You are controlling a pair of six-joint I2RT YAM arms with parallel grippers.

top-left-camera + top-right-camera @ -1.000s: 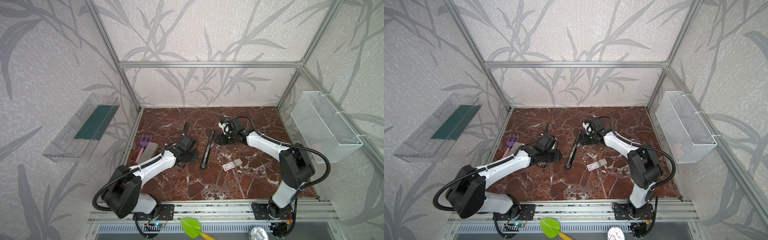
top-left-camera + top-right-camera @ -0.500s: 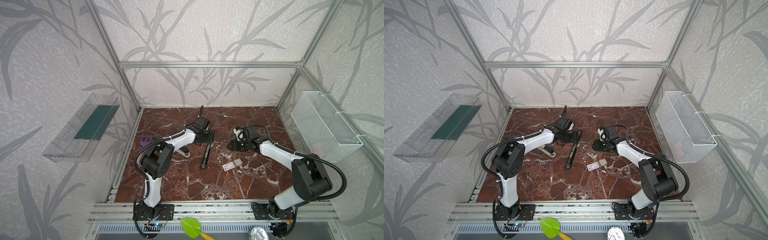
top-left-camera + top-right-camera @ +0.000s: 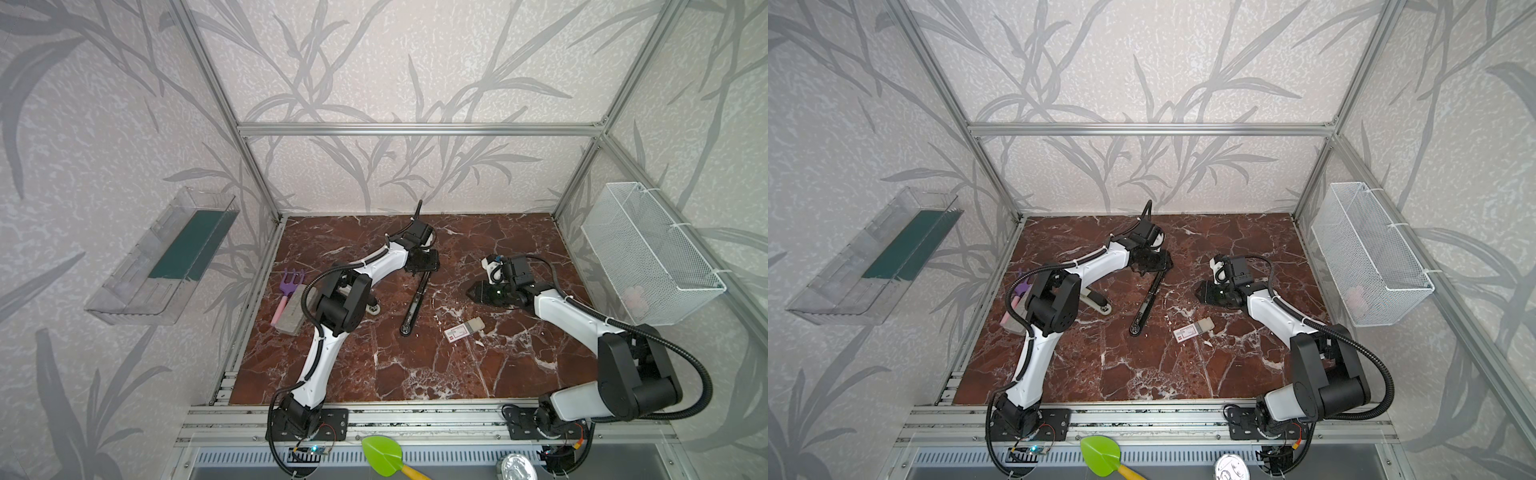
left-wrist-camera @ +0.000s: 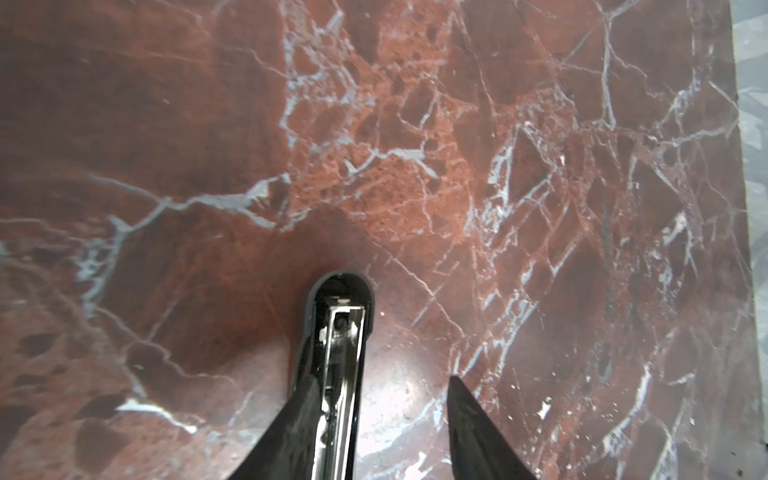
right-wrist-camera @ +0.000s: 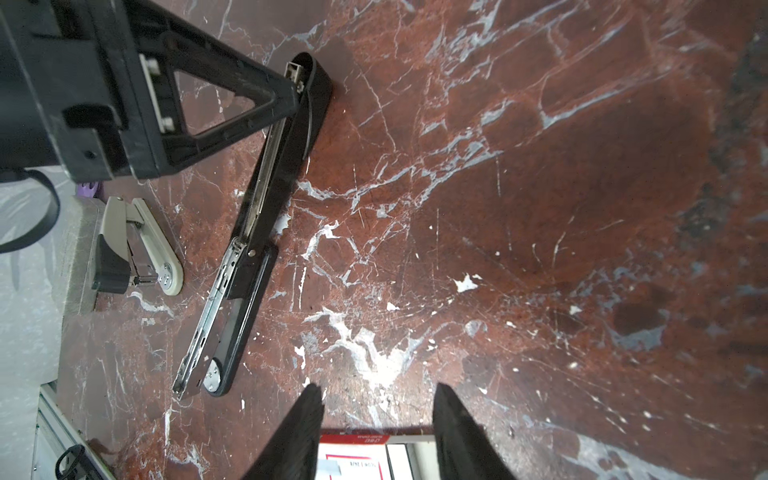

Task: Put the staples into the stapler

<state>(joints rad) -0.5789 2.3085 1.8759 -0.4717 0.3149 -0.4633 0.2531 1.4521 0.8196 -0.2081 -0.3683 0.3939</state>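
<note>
- The black stapler lies opened out flat on the marble table, left of the middle in both top views.
- Its long axis runs from the back toward the front edge, with the front end leaning a little to the left. The metal rail faces up.
- The left gripper is down over the stapler's back end.
- In the left wrist view its jaws stand part open astride that rounded end. One finger lies against the stapler's side. The other finger stands clear of it, with bare table between, so nothing is clamped.
- The staples box lies flat on the table, right of the stapler's front end and apart from it.
- The box's long axis runs slantwise. The white sleeve with its red print points front-left, and the grey tray sticks partly out at the back-right.
- The right gripper hangs behind the box with its tips pointing left toward the stapler. In both top views it is apart from both.
- Its jaws are open and empty. In the right wrist view the box's red-edged end shows between the two fingers.
- A beige stapler lies by the left arm's elbow, partly hidden by it. A grey block and a purple rake lie just beyond it, toward the left wall.
</note>
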